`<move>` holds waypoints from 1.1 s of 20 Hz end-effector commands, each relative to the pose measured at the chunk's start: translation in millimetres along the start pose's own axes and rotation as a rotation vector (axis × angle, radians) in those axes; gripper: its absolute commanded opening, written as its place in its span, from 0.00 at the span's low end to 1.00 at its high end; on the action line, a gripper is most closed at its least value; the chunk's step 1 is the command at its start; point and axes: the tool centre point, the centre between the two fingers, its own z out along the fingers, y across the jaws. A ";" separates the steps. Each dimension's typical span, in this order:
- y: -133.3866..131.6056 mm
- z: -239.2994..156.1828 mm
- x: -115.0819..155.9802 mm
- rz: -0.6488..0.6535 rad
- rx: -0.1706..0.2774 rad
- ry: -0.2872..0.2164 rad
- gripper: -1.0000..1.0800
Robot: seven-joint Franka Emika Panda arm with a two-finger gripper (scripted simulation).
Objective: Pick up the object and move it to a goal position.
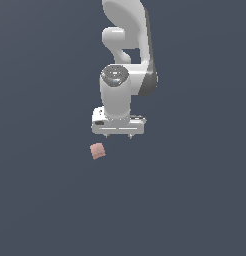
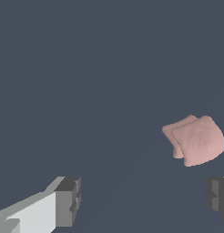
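Pink block [image 1: 97, 151]: small, matte, salmon, roughly cubic with rounded, slightly puffy faces; lies on the plain slate-grey floor [image 1: 40, 200], tilted, toward the exterior view's left of the gripper [image 1: 118, 136] and apart from it. Gripper body glossy white; dark grey, blocky finger pads [image 2: 68, 200] spread wide, nothing between them. No lettering readable anywhere.

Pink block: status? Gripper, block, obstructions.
Gripper open, fingers spread wide, holding nothing. Pink block on the floor, ungrasped, off toward the exterior view's left of the gripper. Nothing seen in the way.
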 end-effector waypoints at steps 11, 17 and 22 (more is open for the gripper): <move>-3.1 -26.4 8.4 -0.033 -0.011 0.027 0.96; 0.7 -22.1 8.5 -0.044 -0.011 0.026 0.96; 10.9 -14.8 9.8 -0.078 -0.011 0.027 0.96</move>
